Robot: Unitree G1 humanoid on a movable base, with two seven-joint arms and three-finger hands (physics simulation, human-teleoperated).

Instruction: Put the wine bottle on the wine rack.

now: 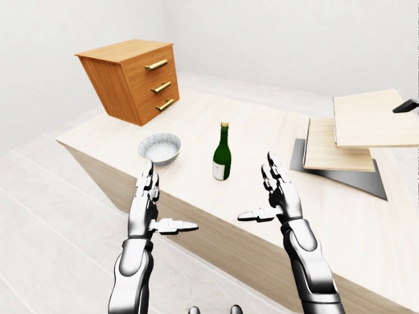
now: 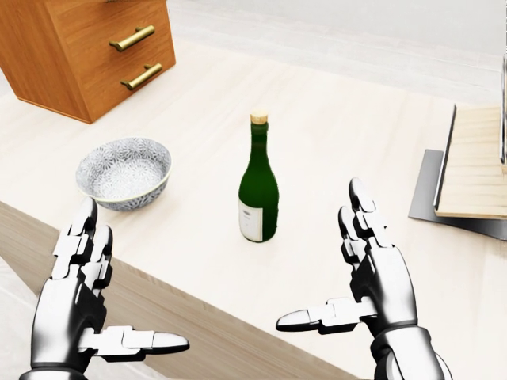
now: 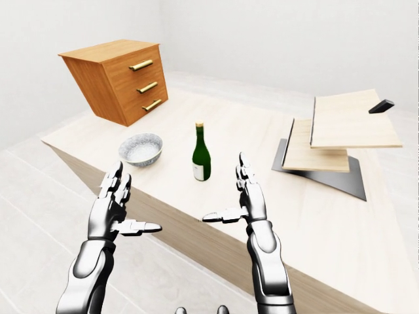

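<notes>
The wine bottle [image 2: 258,182] stands upright on the table [image 2: 333,142], neck up — up and left of my right hand [image 2: 372,273], the nearer one. Both hands are spread and empty; my left hand [image 2: 83,305] hangs off the table's edge.

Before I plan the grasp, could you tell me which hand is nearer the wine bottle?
Right. The right hand is just right of the wine bottle; the left hand is farther off, lower left.
</notes>
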